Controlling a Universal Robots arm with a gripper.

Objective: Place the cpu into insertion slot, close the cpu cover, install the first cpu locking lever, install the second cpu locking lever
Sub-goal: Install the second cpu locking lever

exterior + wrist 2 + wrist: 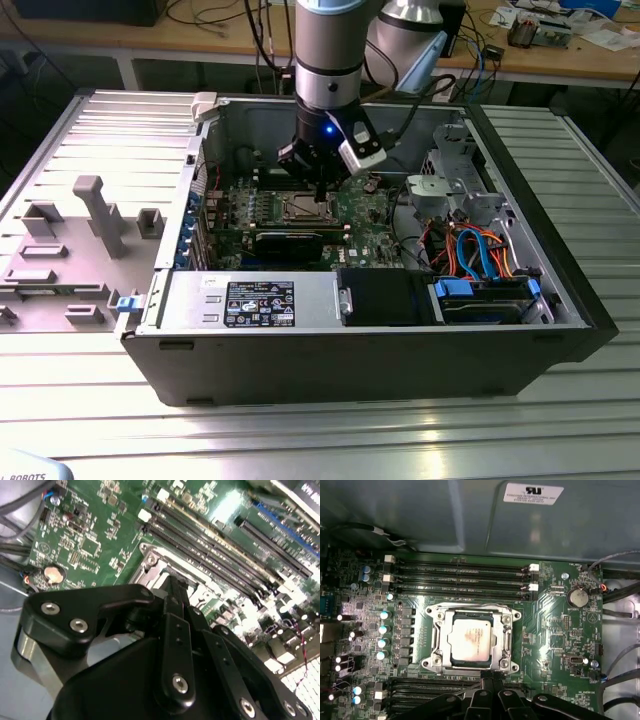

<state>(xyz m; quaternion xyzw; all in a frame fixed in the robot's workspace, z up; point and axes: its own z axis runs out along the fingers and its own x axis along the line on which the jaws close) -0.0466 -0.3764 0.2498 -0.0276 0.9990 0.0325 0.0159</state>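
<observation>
the arm reaches down into the open computer case (560, 300), which lies on its side on the ribbed metal worktop (320, 430). the jaws (320, 193) hang directly above the processor socket area of the green motherboard (360, 215).

in the first wrist view the cpu (470, 639) lies flat in the socket, silver-grey top facing up, square to the socket edges. the cpu cover (472, 636) is folded down around it: its silver frame borders the chip on all four sides and the chip shows through the window. the jaws (491, 679) stand just beside the socket edge nearest the camera, tips close together, grasping nothing that can be seen. whether the tips touch the frame cannot be told.

in the second wrist view the black jaw linkage (175, 645) covers most of the socket; one corner of the metal frame (150, 560) shows beyond it, next to the rows of memory slots (220, 555).

a coin cell battery (577, 597) sits on the board well apart from the socket.
</observation>
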